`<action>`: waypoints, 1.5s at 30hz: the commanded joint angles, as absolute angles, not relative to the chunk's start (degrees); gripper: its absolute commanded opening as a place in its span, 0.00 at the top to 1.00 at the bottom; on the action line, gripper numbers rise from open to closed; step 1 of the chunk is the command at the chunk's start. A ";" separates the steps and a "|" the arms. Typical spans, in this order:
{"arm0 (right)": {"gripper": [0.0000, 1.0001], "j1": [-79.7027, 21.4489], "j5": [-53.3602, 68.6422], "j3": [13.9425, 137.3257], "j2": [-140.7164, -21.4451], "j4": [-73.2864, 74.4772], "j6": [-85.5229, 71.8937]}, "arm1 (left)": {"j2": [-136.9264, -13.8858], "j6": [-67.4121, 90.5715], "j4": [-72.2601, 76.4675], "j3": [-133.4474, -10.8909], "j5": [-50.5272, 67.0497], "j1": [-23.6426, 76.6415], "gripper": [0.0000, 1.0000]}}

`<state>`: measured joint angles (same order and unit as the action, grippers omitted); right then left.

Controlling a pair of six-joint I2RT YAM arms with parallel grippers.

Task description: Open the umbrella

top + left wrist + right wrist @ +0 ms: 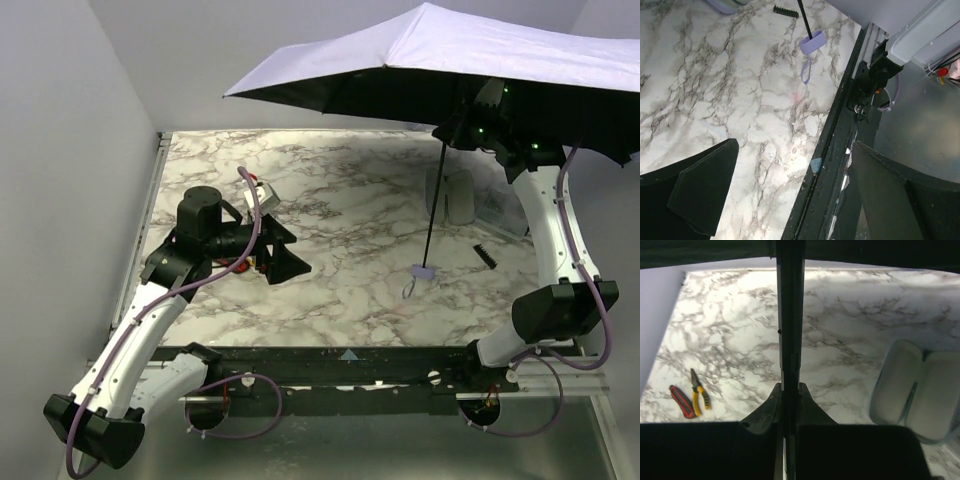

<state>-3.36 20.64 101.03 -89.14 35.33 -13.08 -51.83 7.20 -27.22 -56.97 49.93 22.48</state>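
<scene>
The umbrella (450, 50) is open, its pale lavender canopy with black underside spread high over the right of the table. Its thin black shaft (433, 210) hangs down to the small lavender handle (422, 271), just above the marble. My right gripper (466, 128) is under the canopy, shut on the shaft near its top; in the right wrist view the shaft (790, 315) runs between the closed jaws (790, 390). My left gripper (285, 250) is open and empty over the left of the table. Its wrist view shows the wide-open gripper (795, 150) and the handle (812, 41) with its strap (805, 70).
A pale pouch (460, 195) lies at the back right, also seen in the right wrist view (915, 390). A small black toothed strip (485, 255) lies right of the handle. Yellow pliers (699, 390) and a red tool (682, 401) lie on the left. A black rail (840, 125) edges the table's front.
</scene>
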 commanded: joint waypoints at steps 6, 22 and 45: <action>1.00 -2.46 5.17 92.93 -84.30 30.52 -5.05 | -50.44 3.59 -29.83 -54.72 47.45 21.96 0.01; 0.56 -2.46 9.77 77.99 -80.75 23.21 -3.19 | -43.53 -3.42 -27.65 -47.02 34.72 21.74 0.01; 0.00 -2.54 24.19 56.10 -58.45 25.21 5.33 | -19.38 -14.48 -38.30 -38.44 21.29 16.01 0.02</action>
